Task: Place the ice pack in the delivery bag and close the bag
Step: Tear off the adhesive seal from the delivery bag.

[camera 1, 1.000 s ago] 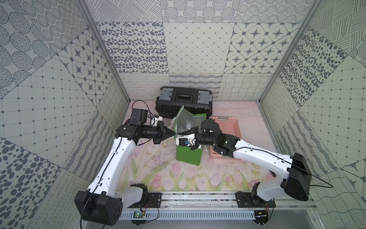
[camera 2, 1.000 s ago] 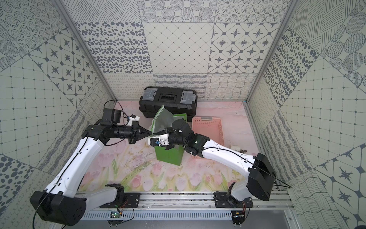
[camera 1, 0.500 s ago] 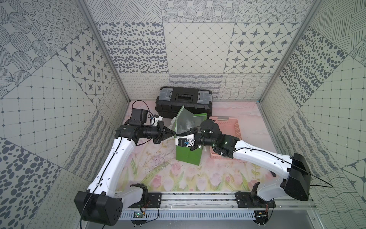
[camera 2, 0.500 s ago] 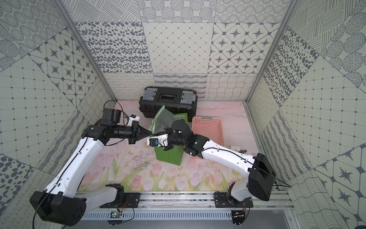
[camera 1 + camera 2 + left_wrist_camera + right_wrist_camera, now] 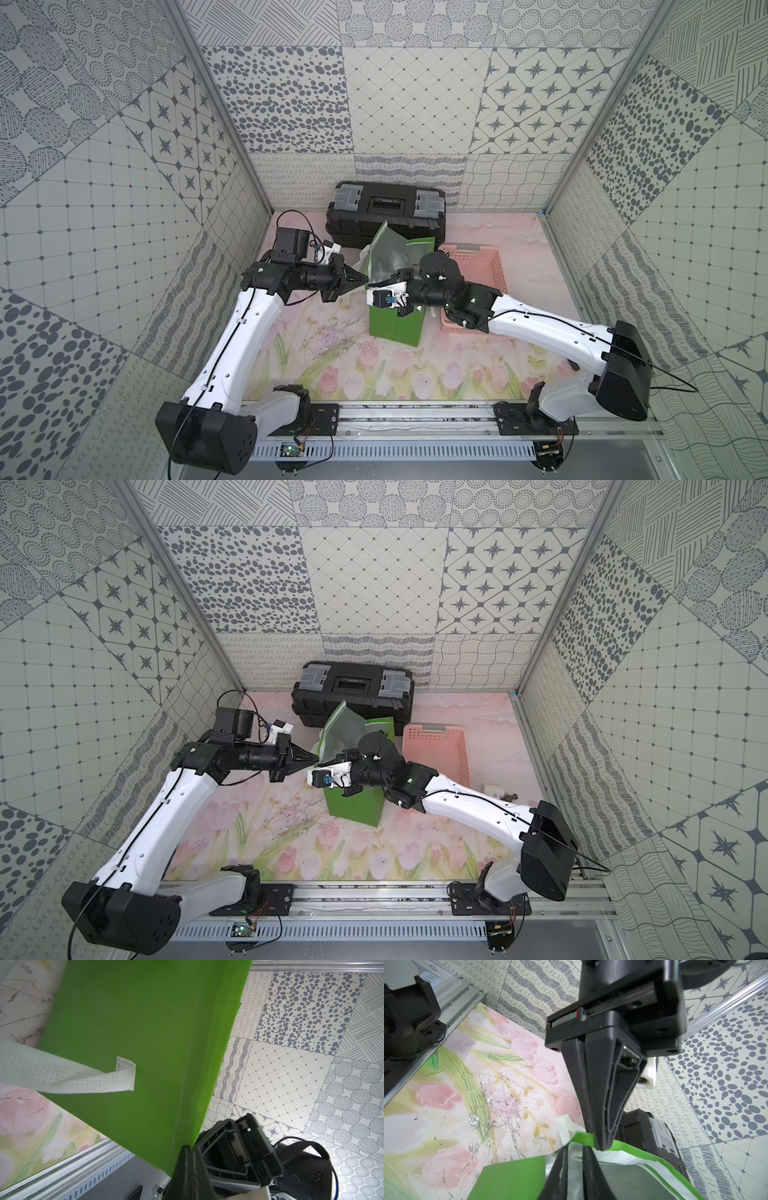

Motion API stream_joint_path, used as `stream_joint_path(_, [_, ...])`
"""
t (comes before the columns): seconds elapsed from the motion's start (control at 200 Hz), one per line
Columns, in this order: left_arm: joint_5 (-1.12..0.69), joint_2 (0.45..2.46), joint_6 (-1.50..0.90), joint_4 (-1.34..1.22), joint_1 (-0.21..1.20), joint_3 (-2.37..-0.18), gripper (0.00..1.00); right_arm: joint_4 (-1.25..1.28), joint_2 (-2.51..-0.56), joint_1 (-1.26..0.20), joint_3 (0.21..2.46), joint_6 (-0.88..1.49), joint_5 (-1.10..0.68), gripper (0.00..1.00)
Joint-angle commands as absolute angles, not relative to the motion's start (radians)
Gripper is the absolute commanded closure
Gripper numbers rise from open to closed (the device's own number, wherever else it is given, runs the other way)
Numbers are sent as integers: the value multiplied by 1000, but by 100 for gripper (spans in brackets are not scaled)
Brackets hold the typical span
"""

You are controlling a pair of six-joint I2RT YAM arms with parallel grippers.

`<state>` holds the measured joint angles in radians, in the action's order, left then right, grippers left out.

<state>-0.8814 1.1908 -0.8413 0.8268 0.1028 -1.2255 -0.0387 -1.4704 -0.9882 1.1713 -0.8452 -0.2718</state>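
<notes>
Two white robot arms meet over a bright green rectangular fabric delivery bag [image 5: 395,328] [image 5: 353,808] standing upright at the centre of both top views, on a mat printed with pink tulips [image 5: 353,374]. The bag's mouth gapes open and shows its crinkled silver foil lining [image 5: 386,257].

The left gripper [image 5: 365,282] [image 5: 315,757] comes in from the left of the frame. It is clamped on the bag's green rim, and the left wrist view shows the fabric edge pinched between its black fingers [image 5: 187,1159]. In that view a white perforated strap handle [image 5: 62,1078] hangs across the bag's outer wall.

The right gripper [image 5: 574,1150] reaches in from the right of the frame and sits at the bag's mouth, just beside the left gripper's tips. Its two fingers [image 5: 560,1174] stand a narrow gap apart with pale lining showing between them. Whether they pinch anything cannot be told. The ice pack cannot be made out in any view.

A black plastic toolbox with grey latches [image 5: 386,216] lies just above the bag in the frame, at the back wall. A pink slotted plastic basket [image 5: 478,270] sits just to the bag's right
</notes>
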Motion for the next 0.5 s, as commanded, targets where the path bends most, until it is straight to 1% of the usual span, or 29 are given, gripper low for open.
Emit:
stream_joint_path(0.0, [-883, 1185, -829, 827, 101, -1230, 100, 0, -1496, -996, 1204, -831, -269, 83])
stream_joint_path(0.2, [-881, 1184, -827, 827, 100, -1233, 100, 20, -1502, -997, 1206, -815, -248, 88])
stream_joint_path(0.33, [-881, 1184, -827, 827, 100, -1233, 100, 38, -1499, -997, 1206, -803, -224, 100])
stream_joint_path(0.495, [-878, 1189, -826, 827, 101, -1237, 100, 31, -1490, -997, 1196, -813, -230, 100])
